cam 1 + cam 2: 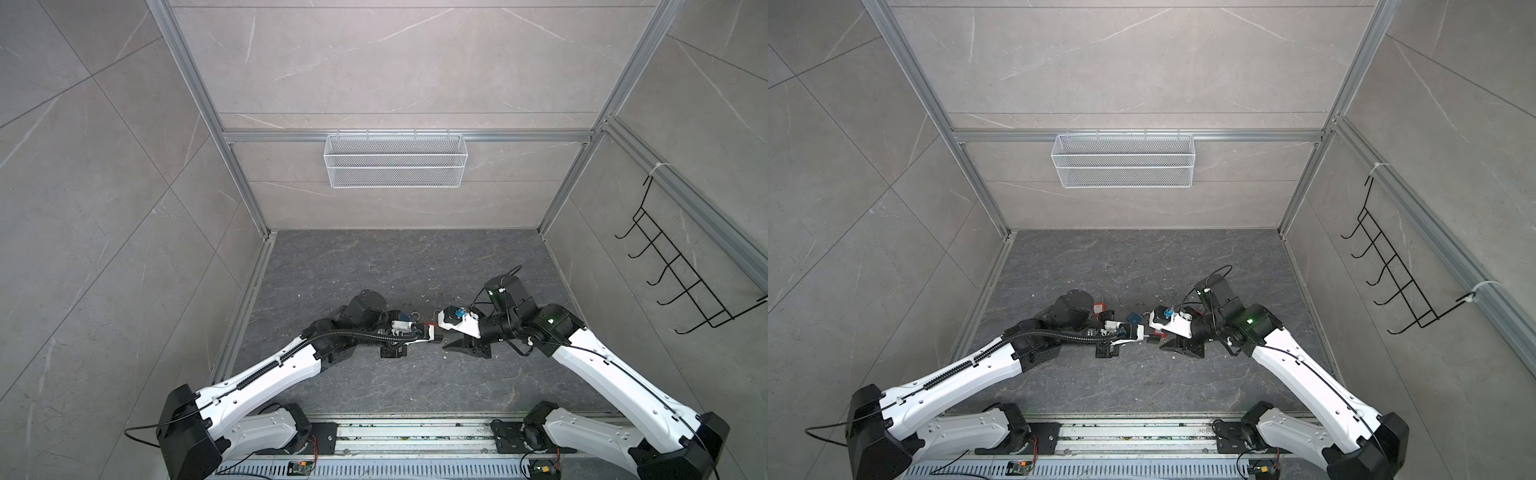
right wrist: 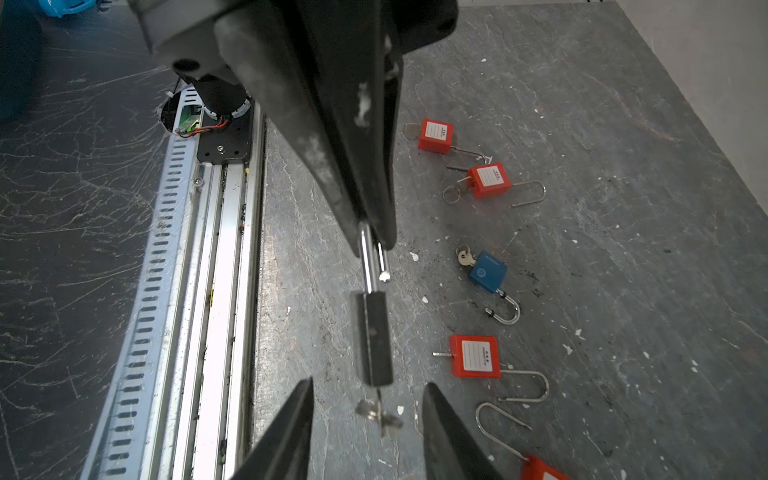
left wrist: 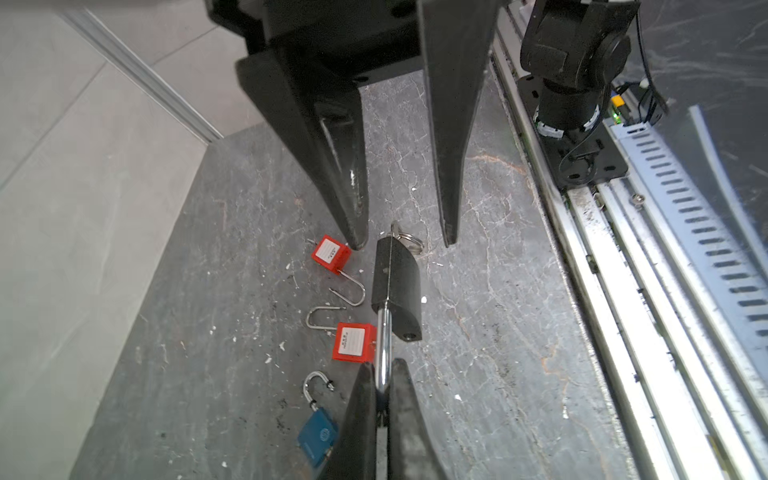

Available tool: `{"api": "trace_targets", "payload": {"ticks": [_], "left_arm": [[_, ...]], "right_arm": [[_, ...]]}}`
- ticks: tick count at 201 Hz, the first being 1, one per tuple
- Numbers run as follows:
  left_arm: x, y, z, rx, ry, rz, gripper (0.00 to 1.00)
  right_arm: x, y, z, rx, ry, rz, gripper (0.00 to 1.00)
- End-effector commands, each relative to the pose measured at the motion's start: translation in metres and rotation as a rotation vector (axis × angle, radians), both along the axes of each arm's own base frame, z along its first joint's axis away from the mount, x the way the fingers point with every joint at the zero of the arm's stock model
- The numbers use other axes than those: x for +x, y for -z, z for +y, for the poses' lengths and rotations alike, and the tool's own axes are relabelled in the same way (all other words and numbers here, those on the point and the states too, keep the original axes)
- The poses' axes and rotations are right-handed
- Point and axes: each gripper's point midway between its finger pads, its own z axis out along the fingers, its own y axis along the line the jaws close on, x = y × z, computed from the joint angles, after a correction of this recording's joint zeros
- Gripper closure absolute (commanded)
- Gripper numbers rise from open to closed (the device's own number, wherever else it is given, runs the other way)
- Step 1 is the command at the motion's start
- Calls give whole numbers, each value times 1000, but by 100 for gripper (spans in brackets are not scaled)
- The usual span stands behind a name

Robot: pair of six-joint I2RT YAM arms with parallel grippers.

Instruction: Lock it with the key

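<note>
A black padlock hangs in the air between my two grippers, over the dark floor. My left gripper is shut on its chrome shackle. The shackle's short leg stands out of the body. A key with a ring sticks out of the padlock's bottom end. My right gripper is open, one finger on each side of the key and apart from it. In both top views the grippers meet tip to tip near the middle of the floor, left gripper against right gripper.
Several other padlocks lie on the floor beside the grippers with their shackles open: red ones and a blue one with a key in it. The metal rail runs along the front edge. A white mesh basket hangs on the back wall.
</note>
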Motion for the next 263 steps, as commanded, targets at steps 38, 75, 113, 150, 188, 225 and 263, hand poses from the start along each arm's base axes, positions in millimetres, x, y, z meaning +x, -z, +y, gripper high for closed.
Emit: {"api": "trace_targets", "payload": {"ticks": [38, 75, 113, 150, 188, 225, 263], "left_arm": [[-15, -26, -2, -115, -24, 223, 100], [-19, -24, -4, -116, -12, 269, 100], [-19, -21, -5, -111, -9, 284, 100], [-18, -21, -5, -106, -11, 287, 100], [-16, -25, -4, -110, -5, 299, 100], [-17, -28, -2, -121, 6, 327, 100], [-12, -18, 7, -86, -42, 309, 77]], "right_arm": [[-6, -13, 7, 81, -35, -52, 58], [-6, -6, 10, 80, -45, -54, 63], [-10, -2, 14, 86, -75, -39, 68], [-14, 0, 16, 83, -94, -22, 73], [-18, -1, 17, 87, -111, -6, 82], [-20, -2, 18, 88, -121, 7, 90], [-20, -10, 21, 116, -119, 9, 94]]}}
